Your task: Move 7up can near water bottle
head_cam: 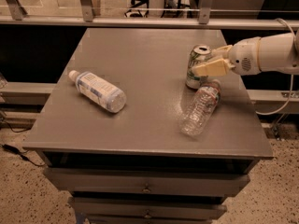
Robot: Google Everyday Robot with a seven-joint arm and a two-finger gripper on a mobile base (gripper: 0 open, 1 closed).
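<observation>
Grey tabletop (140,78), right of centre: my pincer (204,63) releases the upright can (194,80); the water bottle (201,107) lies just below, cap toward it, body slanting lower left

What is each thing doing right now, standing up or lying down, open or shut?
7up can: upright, being released by the end effector.
water bottle: lying on its side, just beside the can.
labelled bottle: lying on its side, cap on.
end effector: opening at the 7up can.
drawers: closed.
</observation>
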